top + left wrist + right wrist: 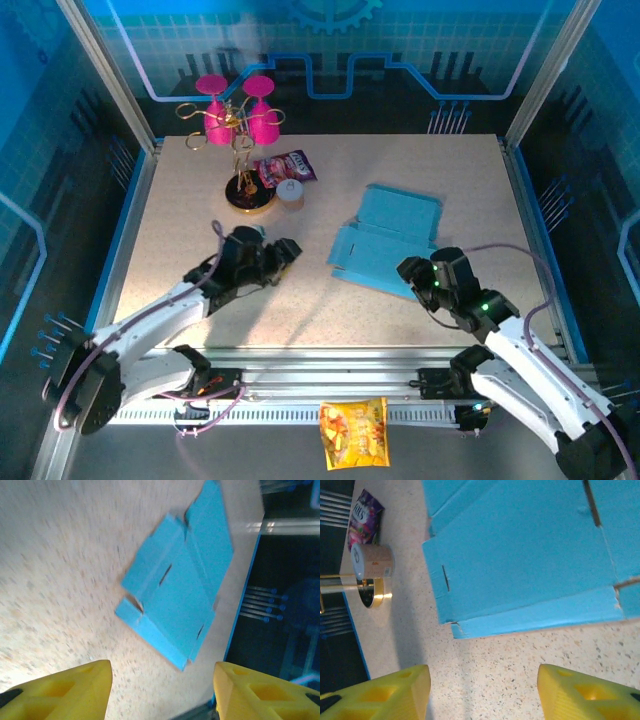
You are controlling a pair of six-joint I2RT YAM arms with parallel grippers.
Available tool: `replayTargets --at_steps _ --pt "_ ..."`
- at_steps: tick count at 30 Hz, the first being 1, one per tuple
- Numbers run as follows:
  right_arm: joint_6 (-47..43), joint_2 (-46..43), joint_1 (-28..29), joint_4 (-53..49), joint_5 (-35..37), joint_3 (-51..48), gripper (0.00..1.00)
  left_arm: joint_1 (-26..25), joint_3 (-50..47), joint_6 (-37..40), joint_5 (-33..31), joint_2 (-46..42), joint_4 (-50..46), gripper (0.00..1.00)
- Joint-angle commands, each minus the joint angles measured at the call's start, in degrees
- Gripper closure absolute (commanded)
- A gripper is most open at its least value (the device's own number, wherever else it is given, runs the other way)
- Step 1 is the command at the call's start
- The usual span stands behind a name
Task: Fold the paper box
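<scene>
R gripper point(412, 272): jaws wide apart, nothing held, hovering just beside the near-right edge of the paper box point(385, 243). L gripper point(284, 249): also spread & empty, further off on the box's left side. Box lies flat as a sheet on the table point(190, 210), right of centre, flaps out, slots showing.

Looks like approach stage, no fold made yet. To do it well, prob.:
- R goes in low at the near flap point(535, 615) and gets a finger under the edge w/o shoving the sheet.
- L pins the main panel so it can't slide.
- Thin card, so pinch lightly and bend along the crease.

The tub point(291, 193) & purple snack packet point(290, 166) sit close together, rear-left.
</scene>
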Motion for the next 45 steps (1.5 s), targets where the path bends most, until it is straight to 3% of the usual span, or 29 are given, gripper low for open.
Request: replayTargets --at_steps 1,8,20,27,37,45 --pt "6.3 -3.0 -2.6 4.1 -3.1 -3.3 0.39 -2.8 -0.5 -8.7 0.6 7.1 12.8 0.43" --pt "10.4 -9.7 -5.9 5.2 -6.9 -10.0 0.38 -5.4 0.5 -14.3 1.0 25.4 29.4 0.50" --pt "10.5 -11.4 -6.5 4.1 -7.6 -11.0 0.39 -5.4 7.5 -15.0 1.5 37.8 32.1 0.58" --pt "10.2 -8.1 -6.7 6.6 -8.4 -10.0 0.39 -5.4 8.3 -16.4 0.5 39.1 31.3 0.63" --pt "9.9 -6.8 -6.8 6.2 -8.4 -9.1 0.39 -5.5 7.5 -16.7 -4.3 30.2 17.9 0.55" --pt "10.5 -6.8 -6.9 6.2 -8.4 -9.1 0.40 -5.3 8.4 -21.4 -2.8 36.2 24.4 0.58"
